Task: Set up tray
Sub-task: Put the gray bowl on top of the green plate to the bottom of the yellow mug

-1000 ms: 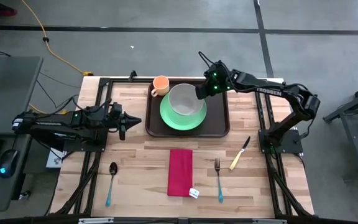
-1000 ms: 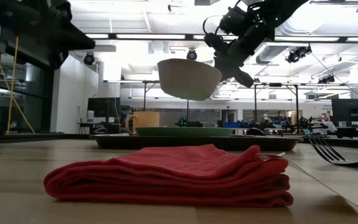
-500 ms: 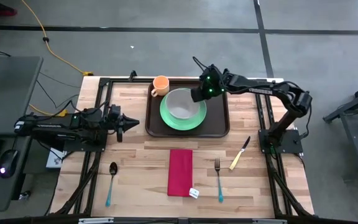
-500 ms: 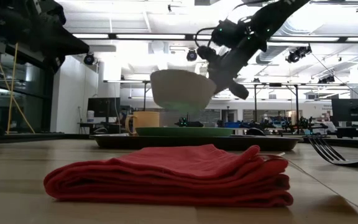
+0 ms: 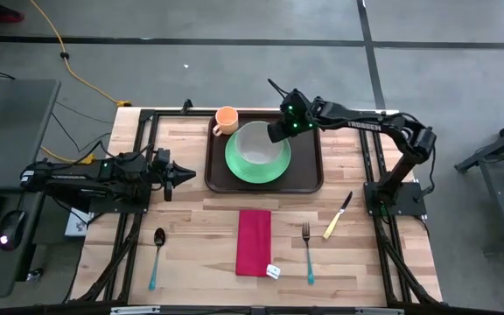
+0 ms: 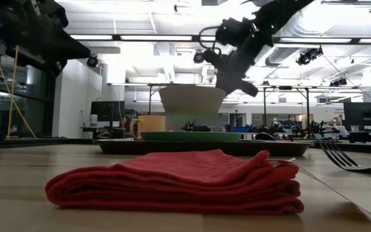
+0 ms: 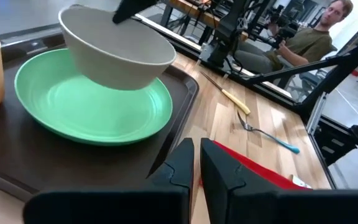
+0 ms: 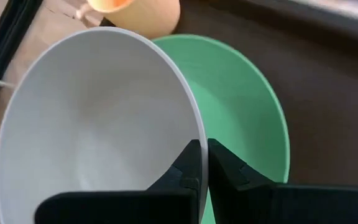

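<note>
Right gripper (image 5: 272, 133) pinching white bowl (image 5: 257, 144) rim over green plate (image 5: 257, 157).
Tray (image 5: 309, 171) sitting upper centre of frame, beneath those clamped fingers; left gripper (image 5: 189, 174) waiting just left of it, fingers nearly together.

A folded red napkin (image 6: 179, 180) lies closest on the wooden surface (image 6: 18, 193), filling the foreground. Behind it sits the dark tray (image 6: 205, 147), carrying a green plate (image 6: 192, 136) and, at its left end, an orange mug (image 6: 148, 124). A white bowl (image 6: 192, 107) hangs just over the plate, its rim pinched by the right gripper (image 6: 227, 82), whose arm reaches down from above. Fork tines (image 6: 340, 156) show at the right edge.
</note>
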Robot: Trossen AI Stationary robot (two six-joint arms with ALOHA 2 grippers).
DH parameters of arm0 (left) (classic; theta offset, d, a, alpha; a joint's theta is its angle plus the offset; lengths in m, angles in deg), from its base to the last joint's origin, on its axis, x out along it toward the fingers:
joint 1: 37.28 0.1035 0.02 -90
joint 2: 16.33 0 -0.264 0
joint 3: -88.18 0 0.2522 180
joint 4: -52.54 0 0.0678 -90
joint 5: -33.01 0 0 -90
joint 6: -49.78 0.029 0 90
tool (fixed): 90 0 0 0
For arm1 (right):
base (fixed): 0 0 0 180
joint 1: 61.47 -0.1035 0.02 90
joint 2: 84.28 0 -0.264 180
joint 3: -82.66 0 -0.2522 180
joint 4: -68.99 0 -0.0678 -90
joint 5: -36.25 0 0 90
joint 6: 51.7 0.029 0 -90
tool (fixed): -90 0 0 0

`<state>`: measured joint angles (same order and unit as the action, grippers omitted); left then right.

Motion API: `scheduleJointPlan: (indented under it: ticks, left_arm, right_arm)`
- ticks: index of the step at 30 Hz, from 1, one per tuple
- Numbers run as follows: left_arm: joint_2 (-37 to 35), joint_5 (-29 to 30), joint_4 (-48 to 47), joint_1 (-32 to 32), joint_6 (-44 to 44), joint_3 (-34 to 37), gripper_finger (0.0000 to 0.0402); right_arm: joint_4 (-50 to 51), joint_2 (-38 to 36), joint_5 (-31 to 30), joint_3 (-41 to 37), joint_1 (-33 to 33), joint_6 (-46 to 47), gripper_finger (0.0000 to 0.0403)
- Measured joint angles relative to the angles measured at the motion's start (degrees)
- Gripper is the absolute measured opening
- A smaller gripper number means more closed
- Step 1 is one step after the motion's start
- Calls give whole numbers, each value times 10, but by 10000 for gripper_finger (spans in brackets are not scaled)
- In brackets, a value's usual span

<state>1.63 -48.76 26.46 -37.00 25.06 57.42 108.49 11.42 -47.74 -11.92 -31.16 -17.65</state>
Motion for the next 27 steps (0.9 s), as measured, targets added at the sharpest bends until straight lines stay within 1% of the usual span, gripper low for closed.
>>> scheduleJointPlan:
  ticks: [2,6,10,14,21,27]
  left_arm:
    - [0,-1,0,0,2,0,56]
    - [0,-25,0,0,17,0,56]
    - [0,-49,-1,0,20,0,56]
    - [0,-54,-3,0,20,0,56]
    - [0,-54,-11,0,19,0,56]
    - [0,-55,-14,0,17,0,56]
  right_arm:
    - [26,7,-19,28,-9,-16,0]
    - [70,40,-21,85,-20,-44,0]
    - [104,81,-21,122,-29,-65,0]
    - [108,101,-20,127,-31,-71,0]
    - [109,102,-24,127,-26,-78,0]
    - [105,102,-21,105,-10,-81,0]
